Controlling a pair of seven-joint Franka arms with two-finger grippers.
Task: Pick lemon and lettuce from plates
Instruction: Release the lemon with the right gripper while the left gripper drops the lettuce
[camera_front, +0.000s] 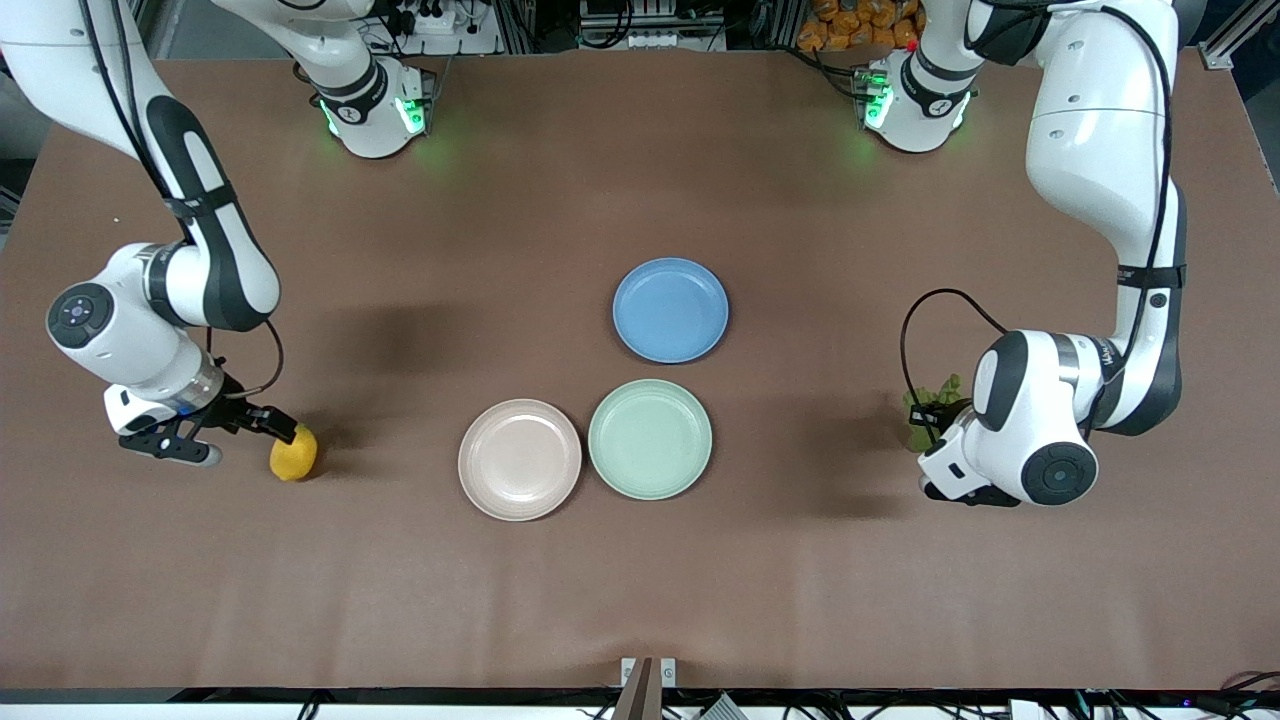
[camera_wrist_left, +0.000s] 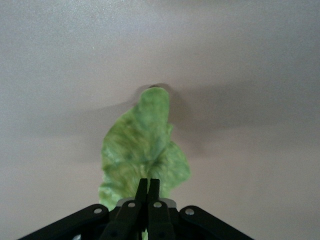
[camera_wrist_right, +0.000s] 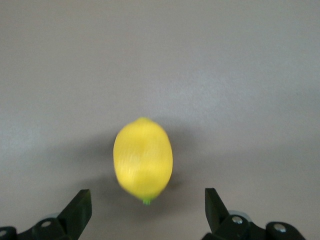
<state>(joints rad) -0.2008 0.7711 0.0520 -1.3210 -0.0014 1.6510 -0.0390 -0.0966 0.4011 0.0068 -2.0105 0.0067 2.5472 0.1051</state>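
The lemon (camera_front: 293, 453) is recorded on the bare table at the right arm's end, off the plates, just beside the right gripper (camera_front: 215, 432); in the right wrist view the lemon (camera_wrist_right: 143, 159) lies free between widely spread fingers (camera_wrist_right: 78, 211), touched by neither. The lettuce (camera_front: 930, 402) is held at the left arm's end, largely hidden by the wrist in the front view; in the left wrist view the left gripper (camera_wrist_left: 148, 189) is pressed together on the stem end of the lettuce (camera_wrist_left: 145, 150), whose tip appears to meet the table. Risks judged: the round lemon may roll once the fingers withdraw or if it is brushed in retreat; the thin leaf may cling to the pads on release, or slip from so narrow a pinch. Also listed: the beige-pink plate (camera_front: 519, 459) and the mint green plate (camera_front: 650, 439), touching or nearly so, both empty, and a blue plate (camera_front: 670, 309) farther from the front camera than these. All three lie well apart from either gripper, and nothing is seen obstructing either arm.
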